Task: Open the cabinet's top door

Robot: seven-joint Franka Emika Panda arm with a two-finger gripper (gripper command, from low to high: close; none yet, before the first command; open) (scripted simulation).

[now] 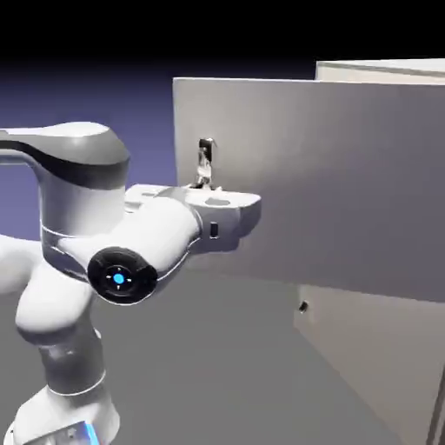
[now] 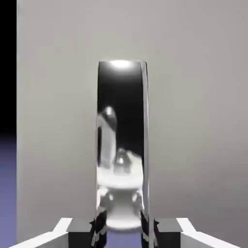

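The tool (image 2: 122, 227) pinches the shiny handle (image 2: 122, 145) of the top door (image 1: 330, 182), which stands swung out from the cabinet (image 1: 382, 69); the lower door (image 1: 374, 356) lies flush below.

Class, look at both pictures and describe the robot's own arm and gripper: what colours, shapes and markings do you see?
The arm is glossy white, built of thick rounded segments with dark grey bands at the joints. One joint carries a round black cap with a small glowing blue dot. The hand is a white blocky piece. The gripper has two small grey fingers with dark ribbed inner pads. No loose cables show.
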